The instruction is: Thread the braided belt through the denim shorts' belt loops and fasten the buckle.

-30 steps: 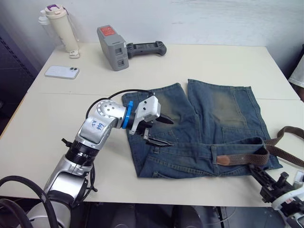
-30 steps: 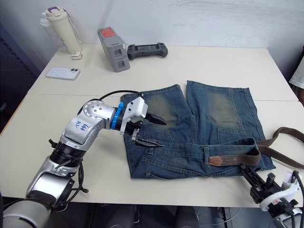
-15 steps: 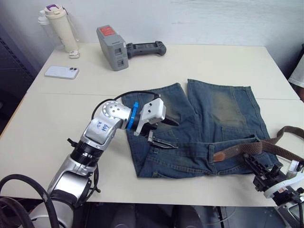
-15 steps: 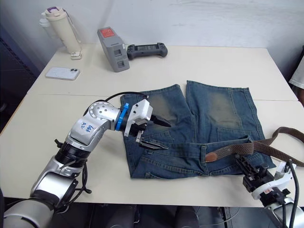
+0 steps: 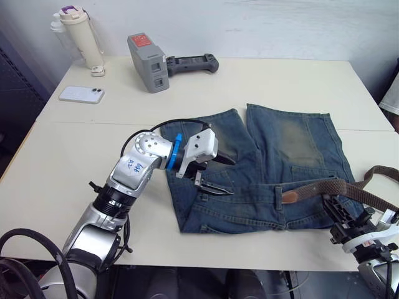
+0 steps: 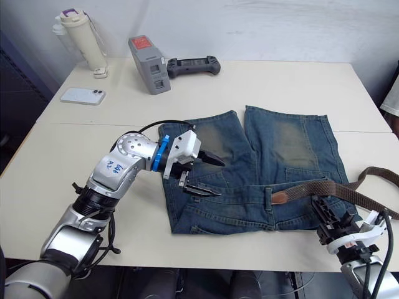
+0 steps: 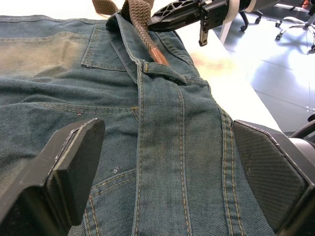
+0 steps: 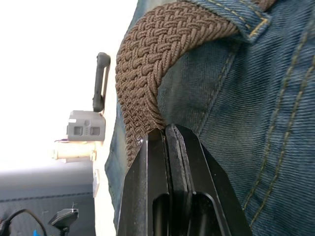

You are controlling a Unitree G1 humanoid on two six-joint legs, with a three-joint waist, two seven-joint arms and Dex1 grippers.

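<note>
**A:** So why is the left gripper (image 5: 215, 172) just parked over the blue denim shorts with the faded yellowish patches (image 5: 280, 156)? Its jaws are spread wide and holding nothing.

**B:** Looks like a standby pose to me. It hangs right over the waistband on the robot's left half of the shorts, aimed along the band toward the tan leather tip (image 5: 289, 197) of the dark brown braided belt (image 5: 324, 188). My guess is it's there to catch that tip once it gets fed further, or to pin the cloth down.

**A:** And the right gripper (image 6: 325, 215)?

**B:** Jaws pressed together on the braided belt, near the right-hand corner of the shorts. The belt runs from there loosely across the waistband, and the tan tip ends right at a short blue denim belt loop (image 7: 165, 73). The rest trails off over the right end of the cream tabletop (image 5: 81, 162). Can't spot the buckle anywhere.

**A:** Much room to work?

**B:** Not on the near side, since the waistband sits close to the front edge. There's plenty of bare tabletop to the left. The grey box-shaped device (image 5: 147, 63), black handheld controller (image 5: 192, 63), white phone (image 5: 81, 94) and cream lidded bottle (image 5: 79, 36) sit at the far end, well apart from all this.
</note>
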